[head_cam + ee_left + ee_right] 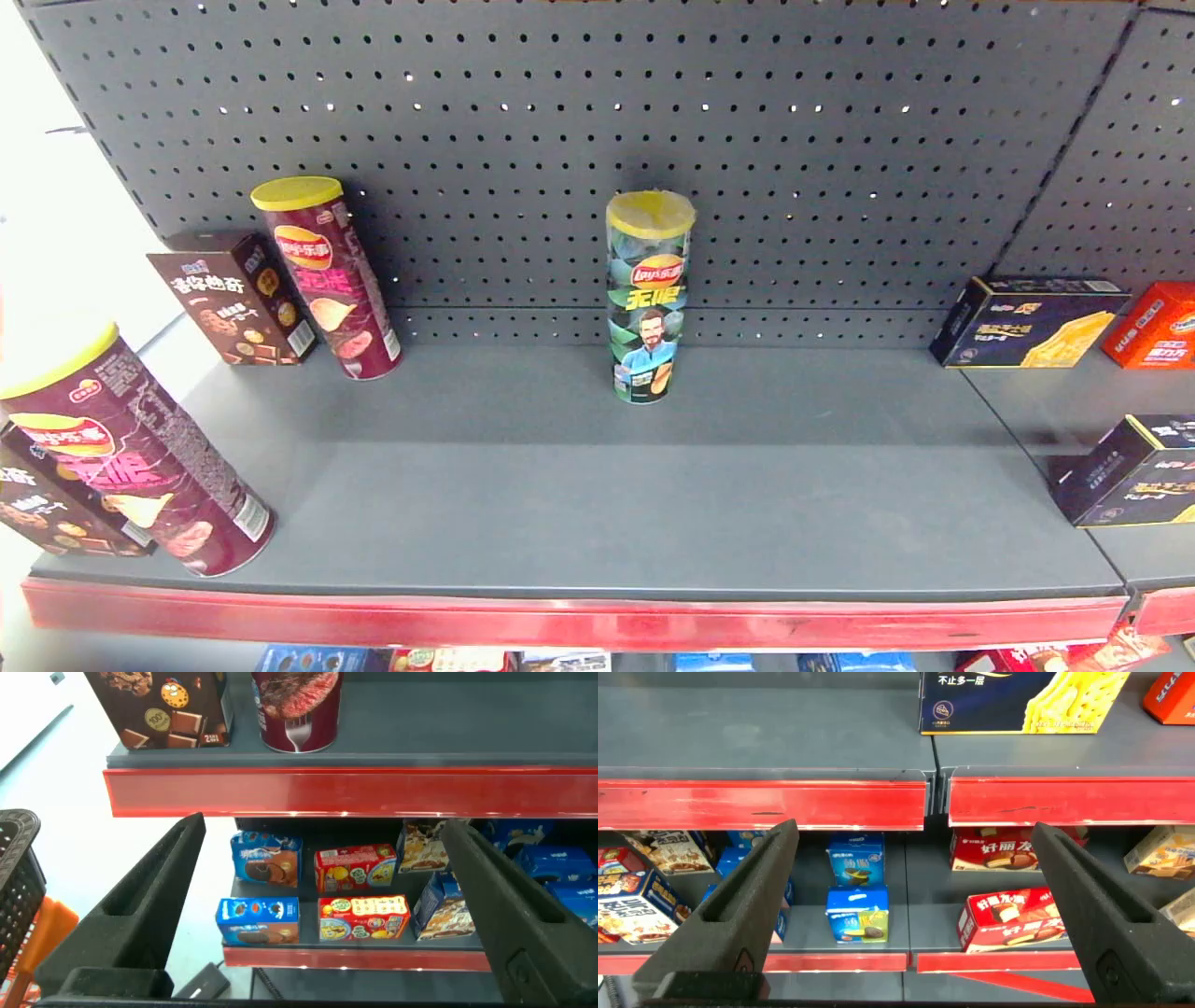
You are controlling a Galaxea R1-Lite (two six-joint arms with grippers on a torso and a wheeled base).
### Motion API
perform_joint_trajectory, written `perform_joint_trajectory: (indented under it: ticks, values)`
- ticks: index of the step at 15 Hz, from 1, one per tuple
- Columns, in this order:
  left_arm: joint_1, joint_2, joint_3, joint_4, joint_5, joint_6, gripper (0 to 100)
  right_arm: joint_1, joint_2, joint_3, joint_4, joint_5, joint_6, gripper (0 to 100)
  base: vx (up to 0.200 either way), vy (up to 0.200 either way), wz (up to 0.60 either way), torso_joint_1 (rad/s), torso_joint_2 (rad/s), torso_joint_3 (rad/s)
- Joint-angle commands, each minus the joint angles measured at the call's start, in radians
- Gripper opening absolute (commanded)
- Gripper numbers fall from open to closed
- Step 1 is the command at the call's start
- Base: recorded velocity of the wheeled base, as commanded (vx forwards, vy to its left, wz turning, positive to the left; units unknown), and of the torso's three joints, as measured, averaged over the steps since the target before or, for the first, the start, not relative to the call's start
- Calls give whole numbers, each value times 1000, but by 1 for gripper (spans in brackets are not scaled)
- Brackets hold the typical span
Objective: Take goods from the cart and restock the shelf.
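A green chip can (649,297) with a yellow lid stands upright at the back middle of the grey shelf (597,504). Two maroon chip cans stand at its left, one at the back (327,275) and one at the front corner (135,457). My left gripper (322,831) is open and holds nothing, in front of the shelf's red edge (355,791), below a maroon can (297,709) and a cookie box (159,709). My right gripper (915,829) is open and holds nothing, facing the red edge (766,805) under a dark blue box (1022,702).
Brown cookie boxes (238,297) sit beside the left cans. Dark blue boxes (1027,322) and an orange box (1158,325) fill the right bay. The lower shelf holds blue and red snack boxes (355,868). A black mesh basket (17,896) stands to one side.
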Motion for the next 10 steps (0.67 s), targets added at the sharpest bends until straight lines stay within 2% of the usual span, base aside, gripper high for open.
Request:
perform_joint_trajectory:
  ticks: [1, 8, 10]
  values:
    - [0, 0, 0, 0, 1, 0, 100, 0, 1, 0, -1, 0, -1, 100, 0, 0, 0, 0, 0, 0]
    - [0, 2, 0, 0, -1, 0, 100, 0, 1, 0, 1, -4, -5, 100, 0, 0, 0, 0, 0, 0]
    - [0, 2, 0, 0, -1, 0, 100, 0, 1, 0, 1, -6, -4, 100, 0, 0, 600, 5, 2, 0]
